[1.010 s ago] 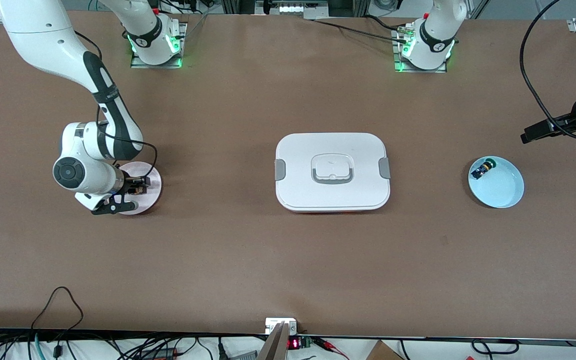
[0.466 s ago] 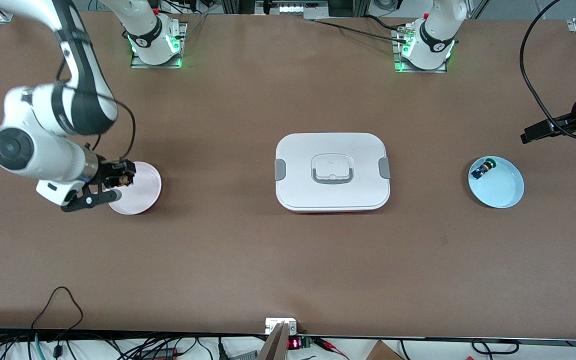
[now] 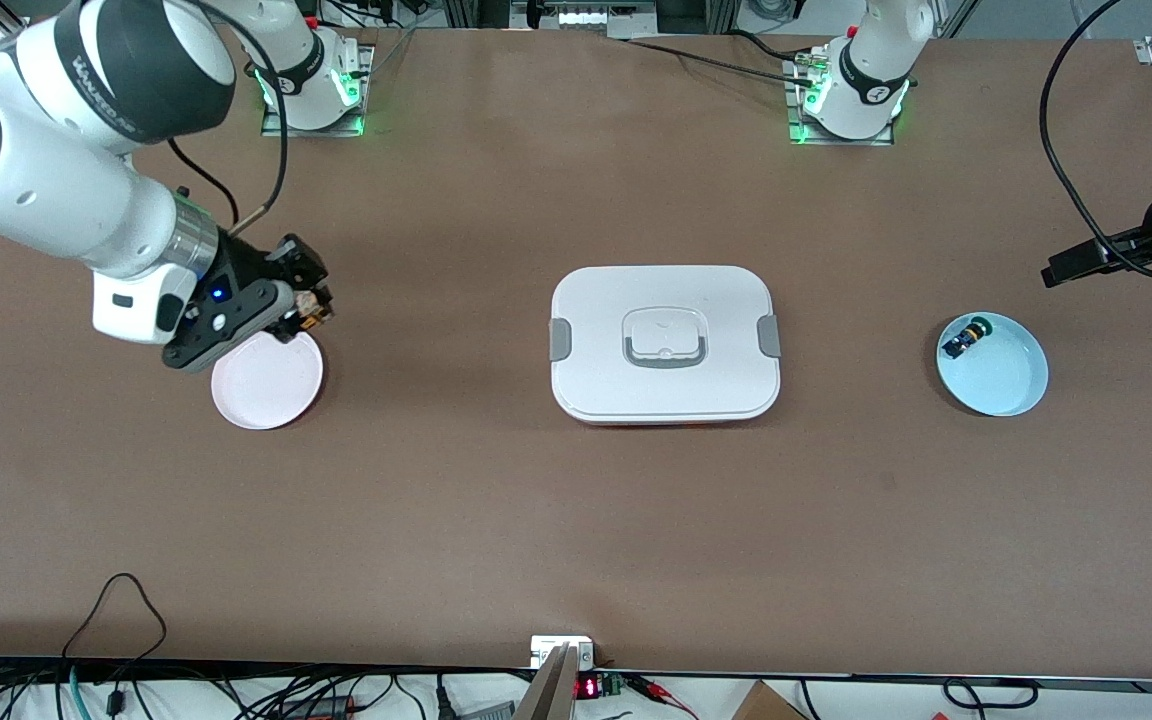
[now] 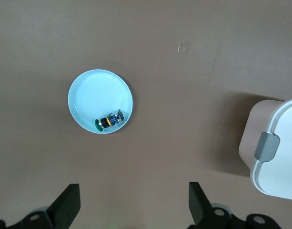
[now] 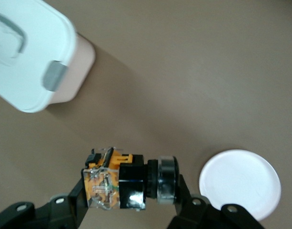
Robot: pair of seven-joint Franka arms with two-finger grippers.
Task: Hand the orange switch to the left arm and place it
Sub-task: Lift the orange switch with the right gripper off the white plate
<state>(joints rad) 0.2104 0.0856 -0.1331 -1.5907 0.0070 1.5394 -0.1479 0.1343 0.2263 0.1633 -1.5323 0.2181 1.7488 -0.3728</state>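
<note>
- The table (image 3: 496, 520) is brown.
- The white box (image 3: 664, 343), lid on, sits mid-table.
- The right gripper (image 3: 308, 306) hangs in the air over the pink plate's (image 3: 267, 380) rim, fingers clamped on the orange switch (image 5: 118, 184).
- The left gripper (image 4: 134, 212), fingers apart, waits high near the blue plate (image 3: 993, 364), which holds a small blue part (image 3: 961, 341).

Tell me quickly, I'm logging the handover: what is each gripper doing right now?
Right gripper: closed on the small orange switch with a black cylindrical end, in the air by the round pink plate.
Left gripper: open, empty, waiting above the round light-blue plate.
</note>
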